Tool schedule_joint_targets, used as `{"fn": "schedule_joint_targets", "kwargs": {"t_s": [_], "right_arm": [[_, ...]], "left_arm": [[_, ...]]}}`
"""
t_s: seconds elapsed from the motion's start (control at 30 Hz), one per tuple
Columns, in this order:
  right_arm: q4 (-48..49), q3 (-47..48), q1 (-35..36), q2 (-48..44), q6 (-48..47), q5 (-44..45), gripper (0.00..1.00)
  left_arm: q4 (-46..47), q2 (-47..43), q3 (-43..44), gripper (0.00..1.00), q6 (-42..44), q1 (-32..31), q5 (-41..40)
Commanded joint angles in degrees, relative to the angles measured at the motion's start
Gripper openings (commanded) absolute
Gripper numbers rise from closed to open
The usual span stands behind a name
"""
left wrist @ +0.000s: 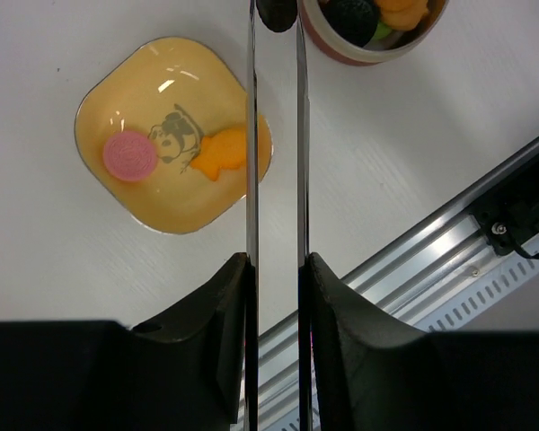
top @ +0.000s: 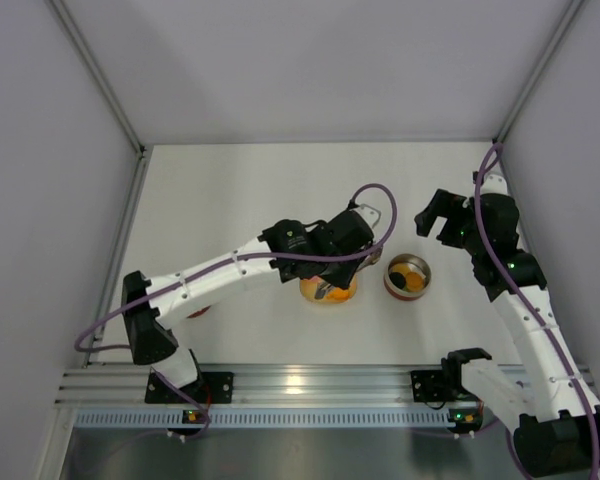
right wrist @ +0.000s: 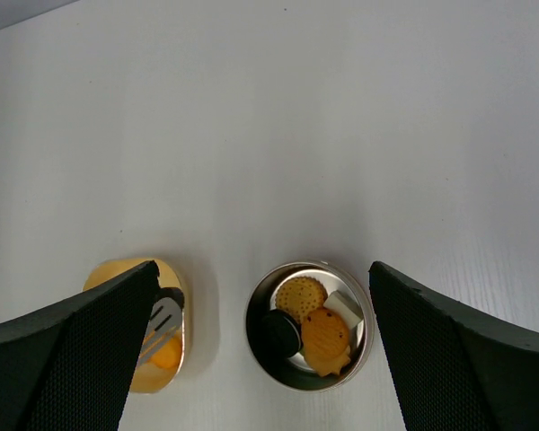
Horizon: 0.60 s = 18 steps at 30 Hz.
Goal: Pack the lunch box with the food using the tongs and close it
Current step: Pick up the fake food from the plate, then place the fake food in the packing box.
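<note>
My left gripper (left wrist: pixel 277 260) (top: pixel 358 262) is shut on the tongs (left wrist: pixel 251 135), whose two thin silver arms run straight ahead. A dark round piece (left wrist: pixel 277 13) sits between their far tips, above the right part of the yellow dish (left wrist: pixel 90 117) (top: pixel 328 292) (right wrist: pixel 166 269). A pink disc (left wrist: pixel 130 155) and an orange piece (left wrist: pixel 223 153) lie in the dish. The lunch box (top: pixel 408 276) (right wrist: pixel 262 355) (left wrist: pixel 341 52) stands right of the dish and holds several cookies and a white block. My right gripper (right wrist: pixel 262 265) (top: pixel 435 222) hangs open high above it, holding nothing.
An aluminium rail (top: pixel 300 385) (left wrist: pixel 449 233) runs along the table's near edge. Grey walls close the table at the left, right and back. A small red thing (top: pixel 198 312) peeks out from under the left arm.
</note>
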Motion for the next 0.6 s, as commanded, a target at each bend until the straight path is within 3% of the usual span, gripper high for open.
{"fn": "schedule_joint_targets", "kwargs": {"t_s": [0.0, 0.2, 0.57], "right_arm": [[0.03, 2.9, -0.13, -0.07, -0.71, 0.21, 1.0], [0.03, 2.73, -0.13, -0.16, -0.62, 0.21, 1.0], [0.3, 2.2, -0.04, -0.16, -0.71, 1.53, 1.0]], "left_arm": [[5.6, 3.46, 5.03, 0.34, 3.22, 0.01, 3.93], [7.01, 10.49, 11.1, 0.34, 4.81, 0.01, 6.75], [7.8, 14.81, 12.51, 0.35, 5.51, 0.01, 7.28]]}}
